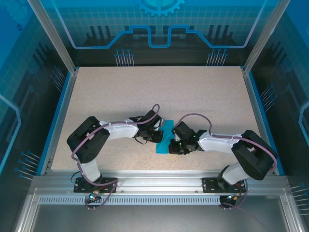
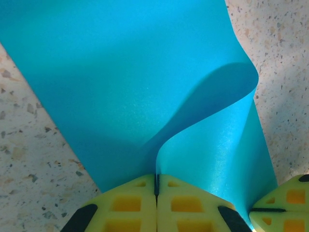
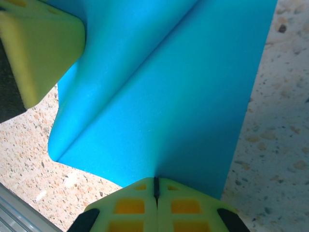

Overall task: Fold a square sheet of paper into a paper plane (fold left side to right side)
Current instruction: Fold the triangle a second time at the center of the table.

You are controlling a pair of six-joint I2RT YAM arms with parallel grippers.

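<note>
L claw (image 2: 156,186) pinches curled sheet (image 2: 120,72) edge; R claw (image 3: 156,186) pressed shut at sheet's edge.

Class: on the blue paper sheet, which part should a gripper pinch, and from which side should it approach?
Pinch the square sheet of paper at its raised, curling edge, probably coming edge-on from the left, as the left gripper does. That edge stands clear of the table; the rest lies flat, leaving a finger nothing to get under.
</note>
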